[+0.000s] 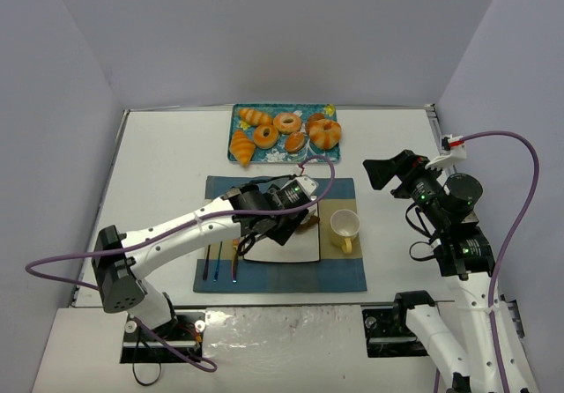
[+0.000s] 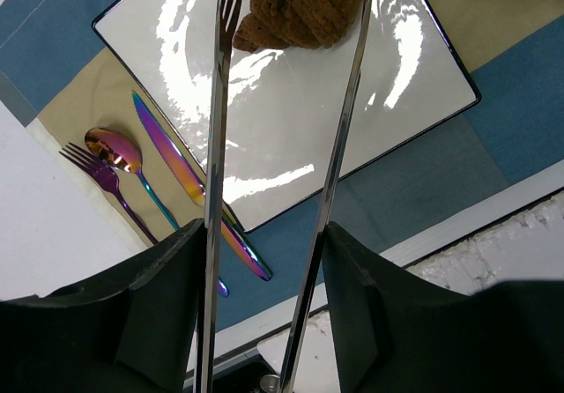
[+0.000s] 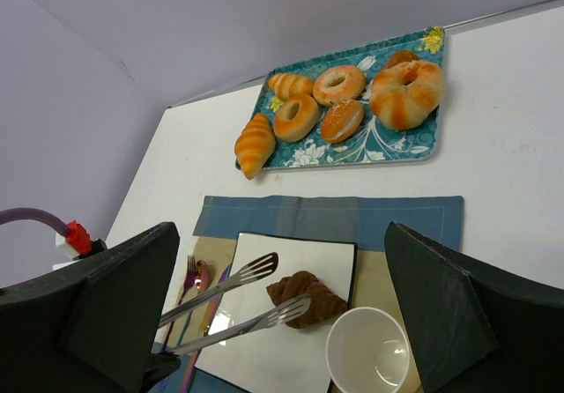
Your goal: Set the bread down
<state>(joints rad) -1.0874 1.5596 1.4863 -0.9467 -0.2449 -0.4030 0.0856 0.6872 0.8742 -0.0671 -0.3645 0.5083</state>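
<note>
The bread (image 2: 304,5) lies at the 2 o'clock corner of the plate (image 2: 352,146), flanked by the tongs (image 2: 214,146), which are clamped in the left gripper (image 2: 264,252) with their 2 blades apart. If the tongs are withdrawn askew, the bread could be dragged toward the cup (image 1: 345,226) at 3 o'clock. The right gripper (image 1: 381,174) is held spread, idle. A white table (image 1: 159,164) and grey walls (image 1: 264,32) are seen.

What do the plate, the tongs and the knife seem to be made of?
The plate looks like glazed ceramic: white, glossy, with sharp light reflections. The tongs look like polished steel: thin, mirror-like strips. The knife seems to be metal with a rainbow coating: it has a purple-to-gold sheen.
</note>
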